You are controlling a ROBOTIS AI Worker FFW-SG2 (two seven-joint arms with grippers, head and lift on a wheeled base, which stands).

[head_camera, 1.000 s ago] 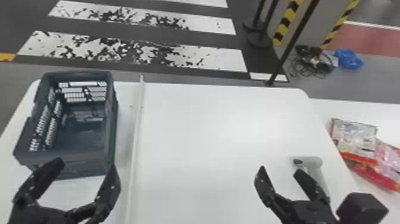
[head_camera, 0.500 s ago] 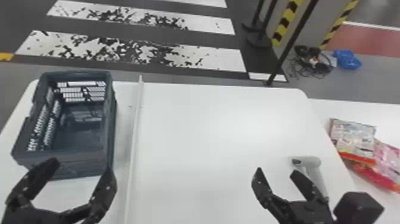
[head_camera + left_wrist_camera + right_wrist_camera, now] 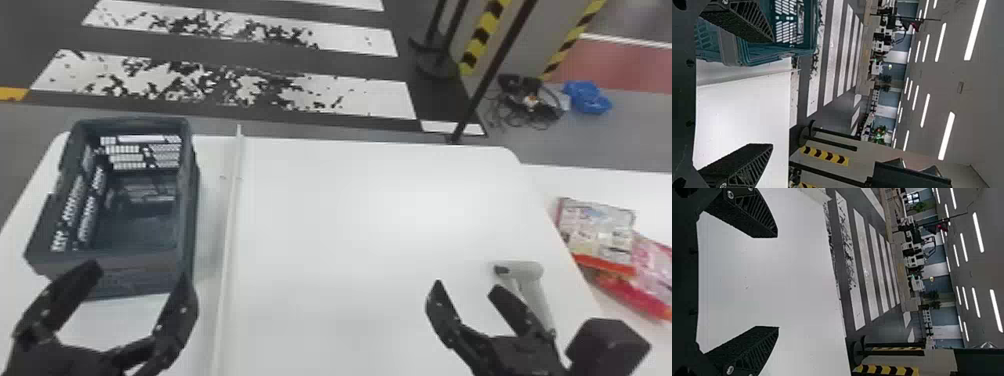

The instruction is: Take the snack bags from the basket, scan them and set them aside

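Snack bags [image 3: 595,232] lie past the counter [image 3: 360,225]'s right edge, nearer your right claw [image 3: 466,285]; it and left claw [image 3: 140,271] are spread, empty.

Beyond my right gripper [image 3: 467,286] I see blue plastic [image 3: 589,98], tangled cables [image 3: 542,111], black stands [image 3: 436,64], striped tape [image 3: 481,39]; crosswalk [image 3: 367,96] ahead-left of it.

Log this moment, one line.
basket: looks empty; bags: set aside at right; left gripper: open, near basket; right gripper: open, near scanner
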